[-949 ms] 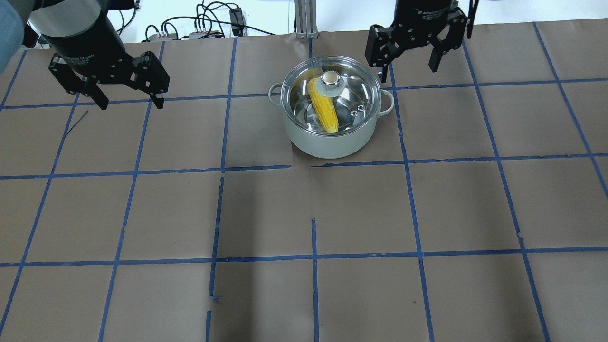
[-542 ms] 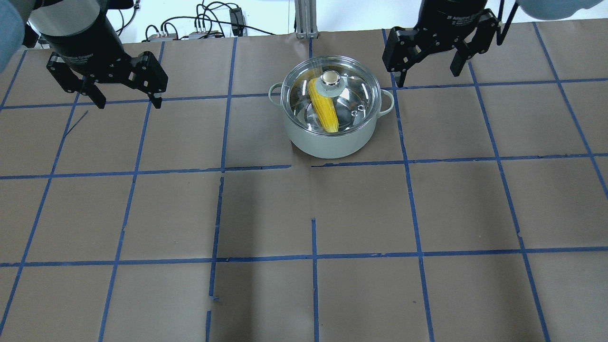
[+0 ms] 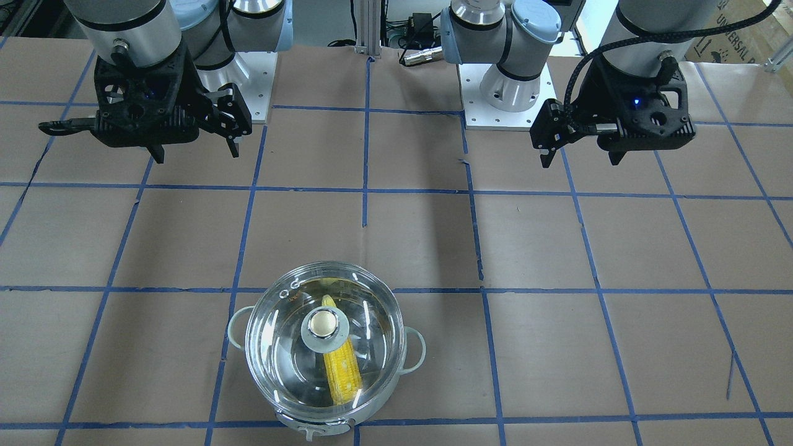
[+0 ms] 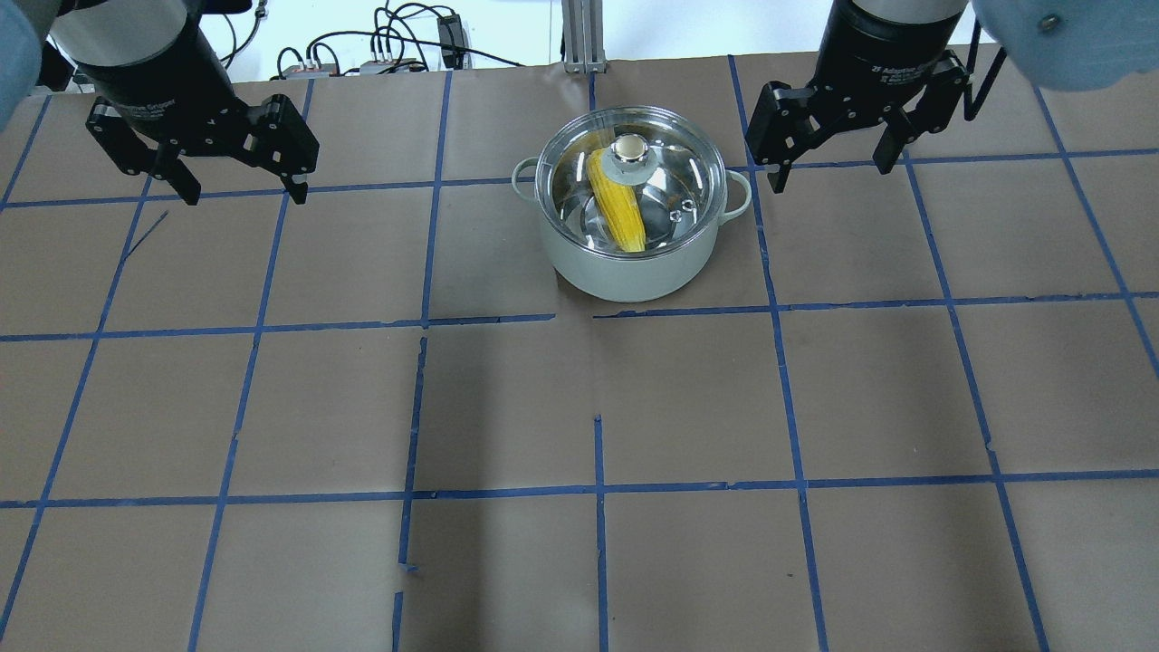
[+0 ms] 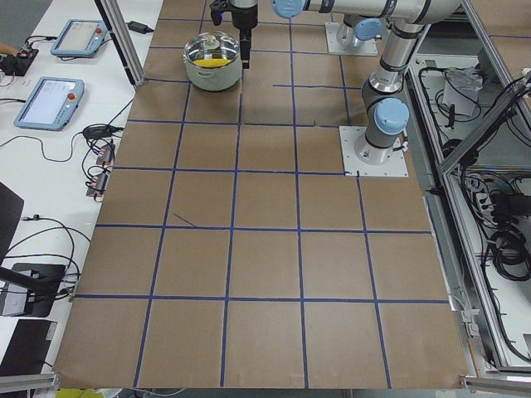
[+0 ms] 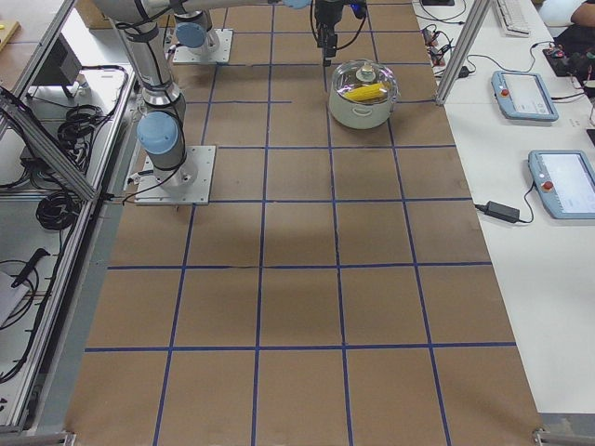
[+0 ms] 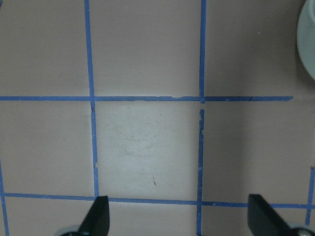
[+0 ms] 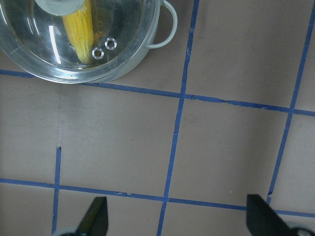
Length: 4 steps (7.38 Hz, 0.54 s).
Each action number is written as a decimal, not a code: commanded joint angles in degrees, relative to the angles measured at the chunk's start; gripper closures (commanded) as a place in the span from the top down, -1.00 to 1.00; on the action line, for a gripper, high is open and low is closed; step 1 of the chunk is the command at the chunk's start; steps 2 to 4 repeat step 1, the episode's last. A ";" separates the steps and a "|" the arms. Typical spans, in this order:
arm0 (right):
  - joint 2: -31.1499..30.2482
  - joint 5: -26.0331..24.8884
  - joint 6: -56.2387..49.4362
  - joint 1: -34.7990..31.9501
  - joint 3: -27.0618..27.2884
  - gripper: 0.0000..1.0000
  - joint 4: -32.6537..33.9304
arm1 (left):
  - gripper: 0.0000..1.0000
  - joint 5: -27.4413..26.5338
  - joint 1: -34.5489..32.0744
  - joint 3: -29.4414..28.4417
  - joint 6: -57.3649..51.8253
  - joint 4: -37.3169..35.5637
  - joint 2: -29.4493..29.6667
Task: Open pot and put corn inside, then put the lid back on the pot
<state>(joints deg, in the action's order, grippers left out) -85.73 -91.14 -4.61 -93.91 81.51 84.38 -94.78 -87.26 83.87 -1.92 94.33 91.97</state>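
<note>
The pot [image 4: 631, 268] stands on the table at the back centre, with the clear glass lid [image 4: 675, 177] seated on it and its knob [image 4: 627, 150] upright. The yellow corn [image 4: 617, 210] lies inside, seen through the glass. In the front-facing view the pot [image 3: 416, 348], lid [image 3: 372, 322] and corn [image 3: 342, 371] show the same. My left gripper [image 4: 244, 194] is open and empty, well left of the pot. My right gripper [image 4: 831, 177] is open and empty, just right of the pot. The right wrist view shows the lid [image 8: 49, 56] and corn [image 8: 81, 27] above the open right gripper [image 8: 178, 216].
Cables and connectors [image 4: 389, 45] and an aluminium post [image 4: 579, 36] sit beyond the table's far edge. The arm bases [image 3: 508, 93] stand on the robot's side. Tablets [image 6: 522, 93] lie on the side bench. Brown paper with blue tape squares covers the table.
My right gripper has moved right, away from the pot's lid, staying open. My left gripper has not moved. Pot, lid and corn have not moved.
</note>
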 commanded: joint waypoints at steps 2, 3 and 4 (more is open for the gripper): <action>-0.06 0.26 -1.28 1.44 0.41 0.99 0.43 | 1.00 0.12 0.07 -0.19 0.16 0.07 -0.03; -0.06 0.26 -1.28 1.44 0.41 0.99 0.43 | 1.00 0.12 0.07 -0.19 0.16 0.07 -0.03; -0.06 0.26 -1.28 1.44 0.41 0.99 0.43 | 1.00 0.12 0.07 -0.19 0.16 0.07 -0.03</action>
